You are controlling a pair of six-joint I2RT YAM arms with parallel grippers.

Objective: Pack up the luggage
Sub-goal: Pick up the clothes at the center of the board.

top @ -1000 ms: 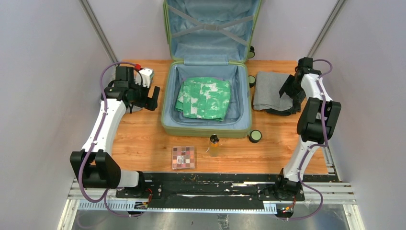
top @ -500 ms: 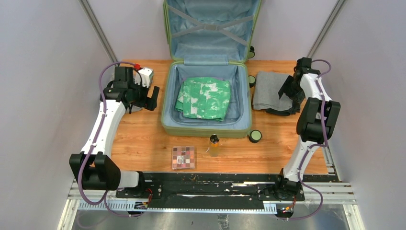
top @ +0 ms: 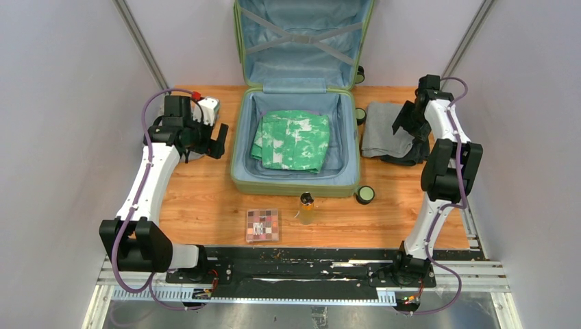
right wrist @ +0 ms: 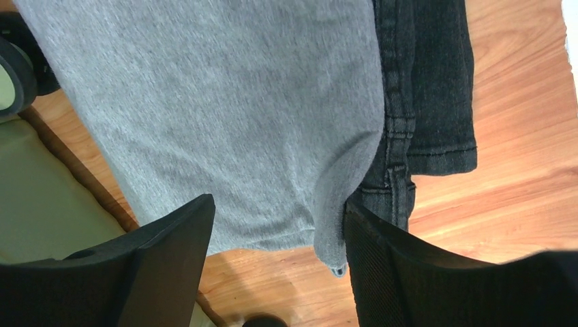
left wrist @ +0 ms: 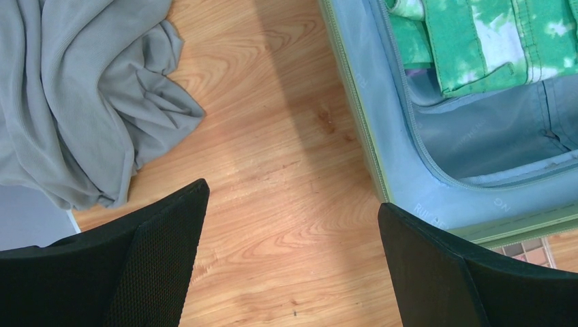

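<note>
- Large light-green hard-shell suitcase (left wrist: 371, 170), light-blue fabric lining (left wrist: 477, 133): faint tone-on-tone lettering on the near rim band, left wrist view. It reads roughly "RUI…", and further along "ON"; the rest is illegible.
- Same lining, inner wall: repeated faint woven lettering, too weak to read.
- Top and right wrist views: no legible text.

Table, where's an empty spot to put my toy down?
Two bare wood patches at the front: one between the left arm and the checkered palette, another between the front wheel of the luggage and the right arm. Crowded right of the luggage, where grey cloth, dark jeans and the right gripper are.
</note>
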